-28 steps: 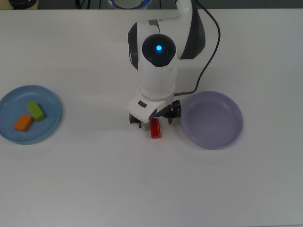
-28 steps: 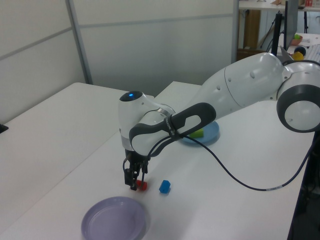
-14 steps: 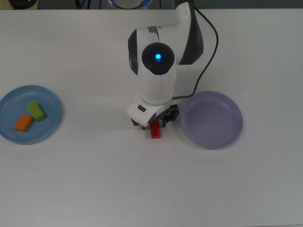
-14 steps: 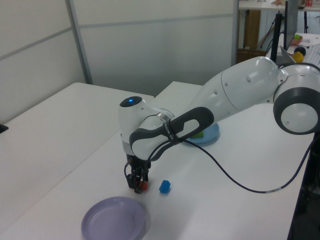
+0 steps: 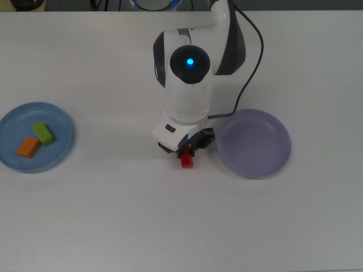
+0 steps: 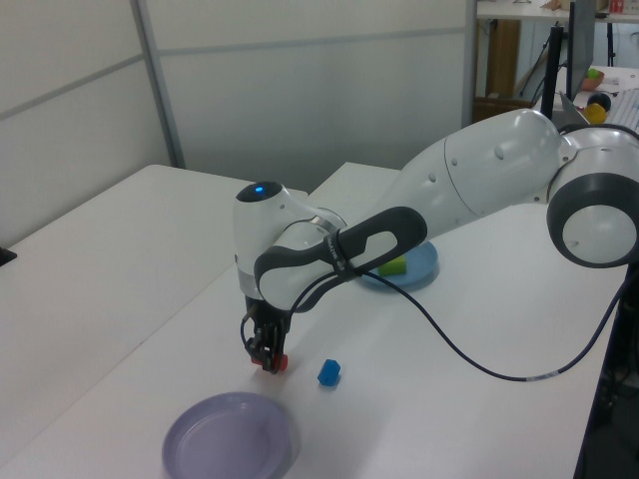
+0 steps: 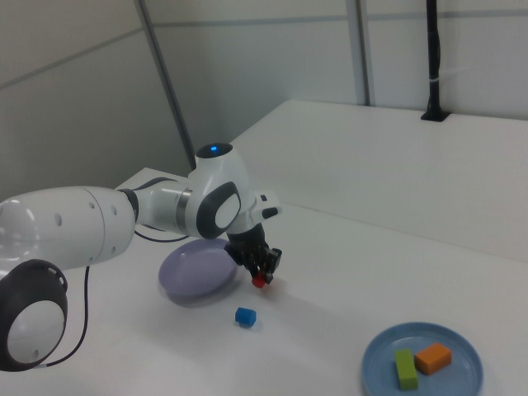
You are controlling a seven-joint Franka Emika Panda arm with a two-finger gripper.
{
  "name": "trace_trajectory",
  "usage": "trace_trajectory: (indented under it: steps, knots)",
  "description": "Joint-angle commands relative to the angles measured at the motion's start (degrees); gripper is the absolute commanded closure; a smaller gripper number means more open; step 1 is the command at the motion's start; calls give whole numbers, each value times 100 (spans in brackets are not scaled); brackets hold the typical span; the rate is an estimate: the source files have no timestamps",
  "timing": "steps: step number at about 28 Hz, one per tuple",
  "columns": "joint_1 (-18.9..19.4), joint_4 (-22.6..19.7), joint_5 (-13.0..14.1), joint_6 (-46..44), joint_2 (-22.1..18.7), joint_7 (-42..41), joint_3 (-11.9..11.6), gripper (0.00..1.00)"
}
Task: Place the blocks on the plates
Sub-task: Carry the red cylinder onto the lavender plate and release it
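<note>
Though the hand grips the red block around its middle, it could slip out short of the lavender plate.

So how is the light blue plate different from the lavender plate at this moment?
The light blue plate holds two blocks, the orange block and the green block; the lavender plate holds none. In the top view, the light blue plate lies at the far left, away from the arm, while the lavender plate lies right beside the hand and the red block. Both are round, shallow and rest on the white table.
</note>
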Motion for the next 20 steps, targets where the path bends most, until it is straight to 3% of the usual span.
trace_trajectory:
  steps: [1, 8, 13, 20]
  knots:
    - [154, -80, -20, -2, -360, 71, 67, 97]
    - [549, -71, -73, 15, -405, 483, 208, 95]
    - [900, -71, -292, 33, -343, 659, 208, 93]
    - [1296, -71, -898, 85, -115, 1071, 208, 88]
